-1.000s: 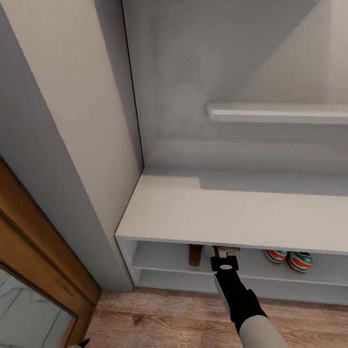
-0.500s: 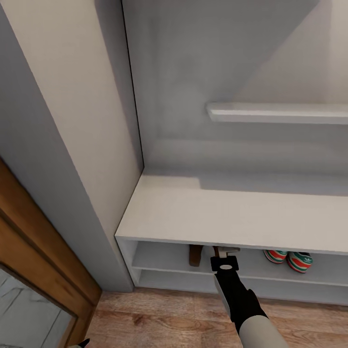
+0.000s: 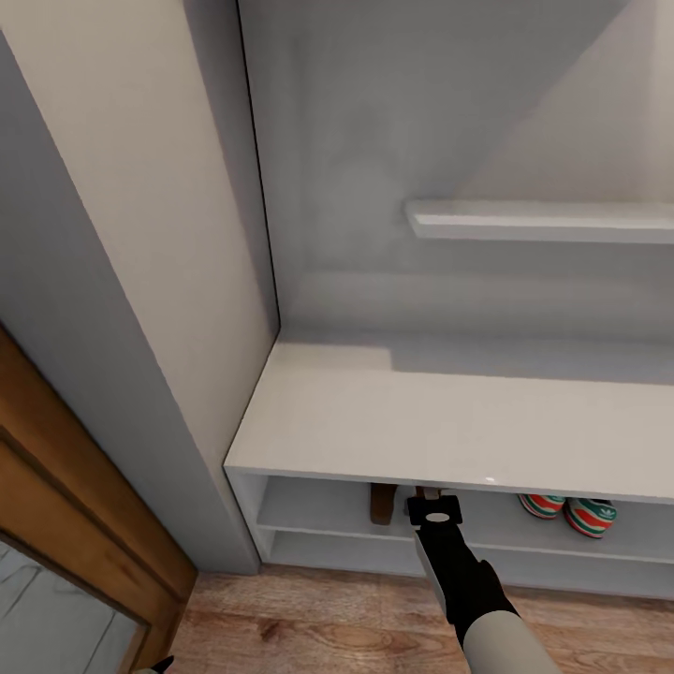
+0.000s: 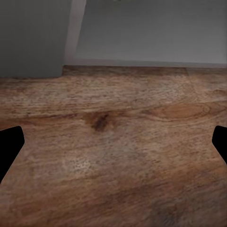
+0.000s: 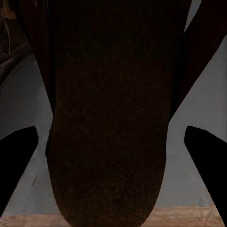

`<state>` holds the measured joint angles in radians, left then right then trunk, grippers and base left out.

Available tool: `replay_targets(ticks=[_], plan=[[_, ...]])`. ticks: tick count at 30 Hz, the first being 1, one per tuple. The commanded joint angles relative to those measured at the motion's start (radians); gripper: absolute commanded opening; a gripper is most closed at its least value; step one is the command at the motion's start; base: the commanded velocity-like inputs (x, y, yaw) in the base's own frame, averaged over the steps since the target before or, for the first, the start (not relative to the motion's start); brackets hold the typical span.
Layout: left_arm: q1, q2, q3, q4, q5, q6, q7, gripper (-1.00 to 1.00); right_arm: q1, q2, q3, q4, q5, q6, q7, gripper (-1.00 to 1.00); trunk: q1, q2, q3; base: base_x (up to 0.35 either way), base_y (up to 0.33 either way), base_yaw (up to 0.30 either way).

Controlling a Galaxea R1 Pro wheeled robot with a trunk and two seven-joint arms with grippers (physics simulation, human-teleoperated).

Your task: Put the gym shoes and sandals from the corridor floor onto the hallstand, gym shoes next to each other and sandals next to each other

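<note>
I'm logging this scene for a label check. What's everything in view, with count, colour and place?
hallstand: one, pale grey-white, against the wall, two open shelf levels under its top.
wall shelf: one, white, on the wall above the hallstand.
gym shoes: two, white with green and orange heels, side by side on the upper shelf level, toward its right.
sandals: two, dark brown; one stands on the upper shelf level, the other sits between the right gripper's fingers.
corridor floor: light brown wood planks, in front of the hallstand.
door: one, wood-framed with glass, at the left.
left gripper: open, over bare floor.
right gripper: at the upper shelf's front edge; black arm with a grey forearm.
</note>
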<state>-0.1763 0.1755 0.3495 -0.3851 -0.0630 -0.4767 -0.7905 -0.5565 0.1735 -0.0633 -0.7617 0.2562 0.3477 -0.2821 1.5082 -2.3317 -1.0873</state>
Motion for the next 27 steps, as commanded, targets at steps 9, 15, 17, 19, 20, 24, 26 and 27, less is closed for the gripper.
replay_targets(ticks=[9,15,17,19,20,24,26,27], plan=[[0.0,-0.001,0.008,0.0,-0.006,-0.004,-0.007,1.0,0.0,0.001,-0.004,-0.001,0.009,0.007,0.001,1.0,0.0,0.0,-0.001,0.0,0.0,0.0],[0.0,-0.001,0.008,0.0,-0.005,-0.005,-0.007,1.0,0.0,0.001,-0.004,-0.001,0.009,0.007,0.001,1.0,0.0,0.0,-0.001,0.0,0.0,0.0],[0.0,-0.001,0.008,0.0,-0.005,-0.005,-0.007,1.0,0.0,0.001,-0.004,-0.001,0.009,0.007,0.001,1.0,0.0,0.0,-0.001,0.0,0.0,0.0],[0.0,-0.001,0.008,0.0,-0.006,-0.005,-0.007,1.0,0.0,0.001,-0.004,-0.001,0.009,0.007,0.001,1.0,0.0,0.0,-0.001,0.0,0.0,0.0],[0.0,-0.001,0.008,0.0,-0.006,-0.005,-0.007,1.0,0.0,0.001,-0.004,-0.001,0.009,0.007,0.001,1.0,0.0,0.0,-0.001,0.0,0.0,0.0],[-0.001,-0.001,0.008,-0.001,-0.006,-0.005,-0.007,1.0,0.0,0.001,-0.004,-0.001,0.009,0.007,0.001,1.0,0.0,0.0,-0.001,-0.091,0.0,0.0],[-0.001,-0.001,0.008,-0.001,-0.006,-0.005,-0.006,1.0,0.0,0.001,-0.004,-0.001,0.009,0.007,0.001,1.0,0.0,0.0,-0.001,-0.21,0.0,0.0],[-0.001,-0.001,0.008,-0.001,-0.006,-0.005,-0.007,1.0,0.0,0.001,-0.004,-0.001,0.009,0.007,0.001,1.0,0.0,0.0,-0.001,-0.247,0.0,0.0]])
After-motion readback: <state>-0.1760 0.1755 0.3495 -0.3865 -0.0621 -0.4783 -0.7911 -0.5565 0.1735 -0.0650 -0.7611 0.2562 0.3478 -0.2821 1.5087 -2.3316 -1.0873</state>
